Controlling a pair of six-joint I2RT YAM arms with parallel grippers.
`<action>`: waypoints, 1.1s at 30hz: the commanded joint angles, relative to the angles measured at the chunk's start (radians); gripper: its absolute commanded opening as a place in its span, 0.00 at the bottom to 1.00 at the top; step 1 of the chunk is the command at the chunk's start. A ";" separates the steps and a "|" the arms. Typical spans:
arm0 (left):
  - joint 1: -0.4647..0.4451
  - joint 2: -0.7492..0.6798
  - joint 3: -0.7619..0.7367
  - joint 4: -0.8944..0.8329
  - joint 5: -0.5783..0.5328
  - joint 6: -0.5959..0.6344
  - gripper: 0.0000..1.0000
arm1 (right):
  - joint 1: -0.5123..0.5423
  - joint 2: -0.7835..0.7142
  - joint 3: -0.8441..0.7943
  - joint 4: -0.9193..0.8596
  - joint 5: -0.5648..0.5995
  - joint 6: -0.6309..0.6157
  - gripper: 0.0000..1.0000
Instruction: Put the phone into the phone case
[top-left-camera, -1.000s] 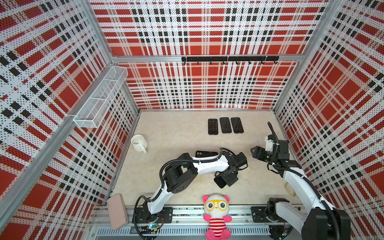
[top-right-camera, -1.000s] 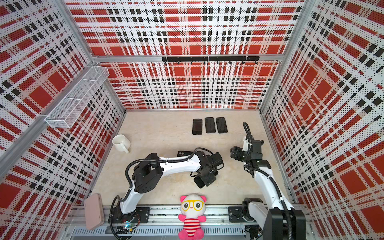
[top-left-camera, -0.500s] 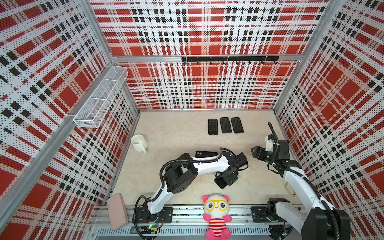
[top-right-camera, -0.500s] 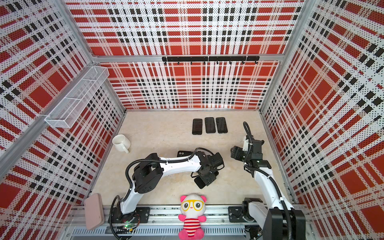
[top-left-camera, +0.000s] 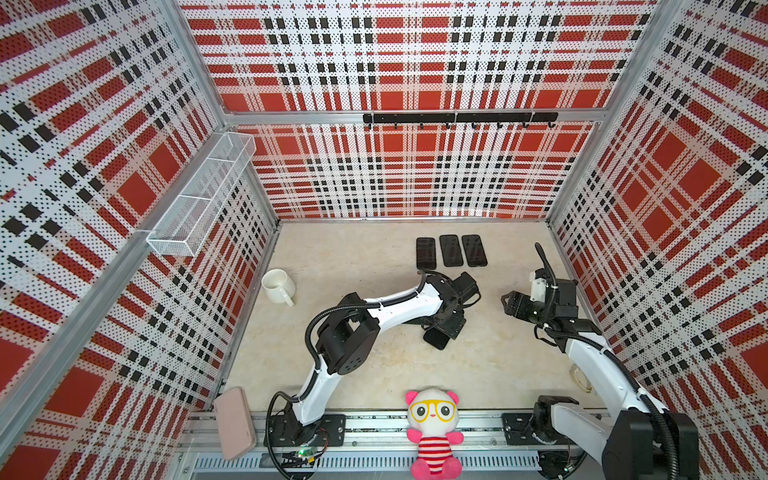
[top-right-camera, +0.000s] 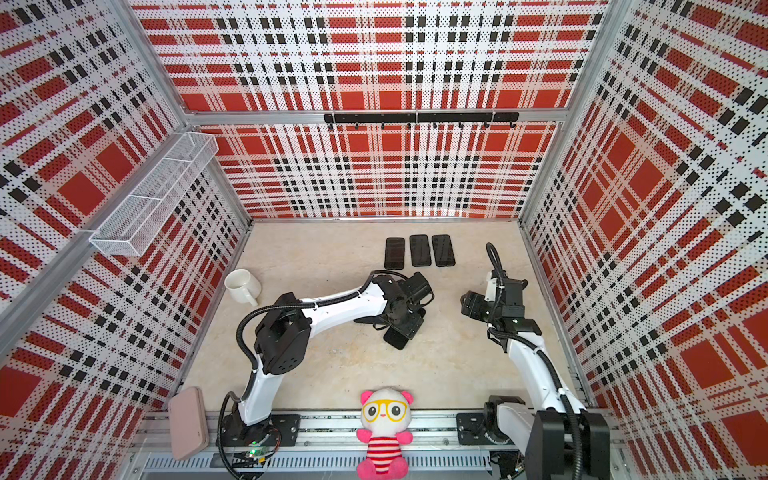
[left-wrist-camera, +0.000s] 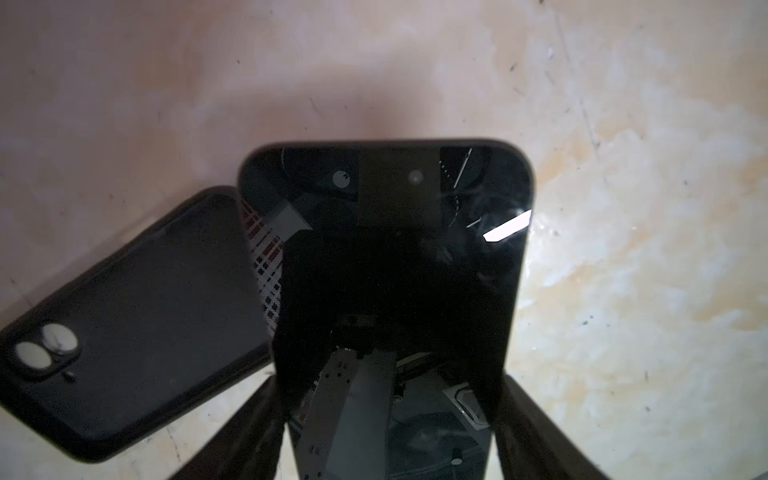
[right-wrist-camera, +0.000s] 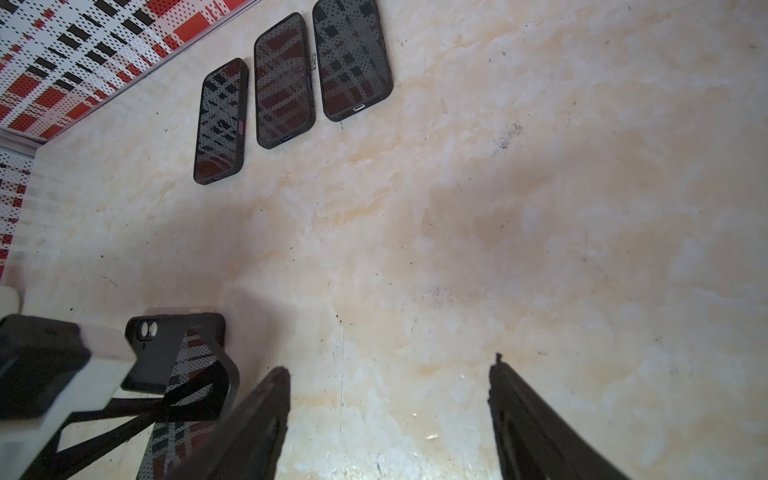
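The phone (left-wrist-camera: 390, 266) is gripped by the left gripper (left-wrist-camera: 386, 386), close by the empty case (left-wrist-camera: 137, 316); insertion is judged not yet begun; the right gripper (right-wrist-camera: 388, 365) is spread wide, empty.

Red, black and white plaid perforated walls (top-left-camera: 415, 62) enclose a beige marbled floor (top-left-camera: 353, 257). A white wire-mesh shelf (top-left-camera: 199, 199) hangs on the left wall, a black hook rail (top-left-camera: 457, 118) on the back.

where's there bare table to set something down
Bare: between the mug and the three-phone row; front strip between the plush toy and the held phone. Crowded mid-table, where that phone overlaps the phone case, right gripper nearby.
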 joint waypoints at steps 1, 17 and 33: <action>0.011 -0.050 0.037 -0.021 0.015 -0.013 0.64 | -0.010 0.014 -0.011 0.035 -0.006 -0.006 0.78; 0.252 -0.269 -0.251 0.263 0.144 -0.230 0.47 | 0.047 0.001 -0.106 0.296 -0.434 0.096 0.75; 0.372 -0.438 -0.467 0.547 0.295 -0.555 0.42 | 0.639 0.333 -0.154 1.106 -0.104 0.330 0.57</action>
